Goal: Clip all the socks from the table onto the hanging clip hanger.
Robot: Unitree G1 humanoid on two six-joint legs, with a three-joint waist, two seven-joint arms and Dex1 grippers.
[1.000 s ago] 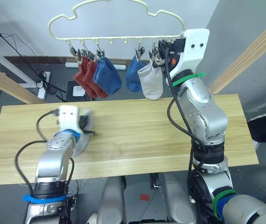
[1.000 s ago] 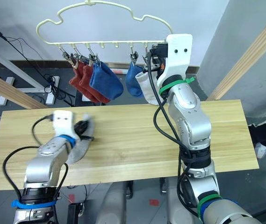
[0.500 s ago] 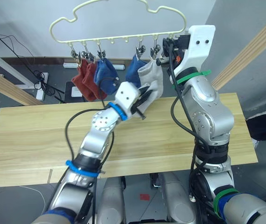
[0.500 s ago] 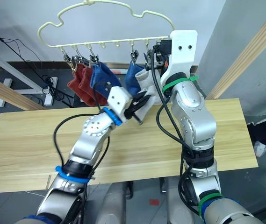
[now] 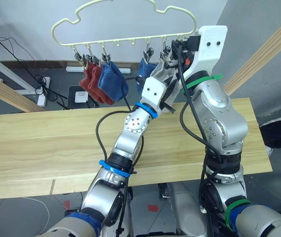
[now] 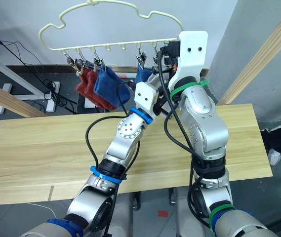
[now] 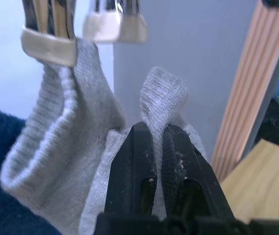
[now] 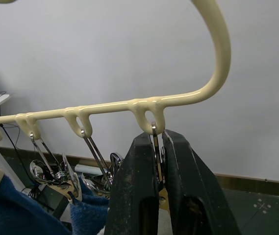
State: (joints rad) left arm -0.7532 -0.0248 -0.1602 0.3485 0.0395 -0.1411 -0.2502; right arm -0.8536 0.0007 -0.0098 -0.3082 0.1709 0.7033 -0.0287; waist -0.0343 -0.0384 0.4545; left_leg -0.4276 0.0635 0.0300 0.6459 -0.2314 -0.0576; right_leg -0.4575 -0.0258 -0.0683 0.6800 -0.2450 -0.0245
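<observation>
Last light grey knit ankle sock (image 7: 161, 105) is being held up at the far right end of the pale yellow cloud-outline wire clip hanger (image 5: 125, 24), off the long light wooden plank table (image 5: 46, 148), right beside the other light grey sock (image 7: 56, 142) already hanging from its clip. Two brick red socks (image 5: 90, 84) and two blue socks (image 5: 111, 81) are hanging on clips further left, so five look done and this one is the sixth.

Left gripper (image 7: 154, 132) is pinching a raised fold of the grey sock, black fingers nearly together with fabric between them. Right gripper (image 8: 158, 142) is closing on the last small grey metal clip (image 8: 156, 147) under the hanger's end loop, fingers squeezed tight around it; whether the clip mouth is open I cannot tell.

Step in hand, judging: feeding the cuff into that clip. To do it well, the fold needs poking up clear of the fingertips, going between the clip lips, with the left grip holding until the right one lets the clip bite. Risk: hanger swinging.

Left arm is reaching up and forward across the table, forearm stretched steeply toward the hanger. Right arm is bent, wrist raised at the hanger's right end.
</observation>
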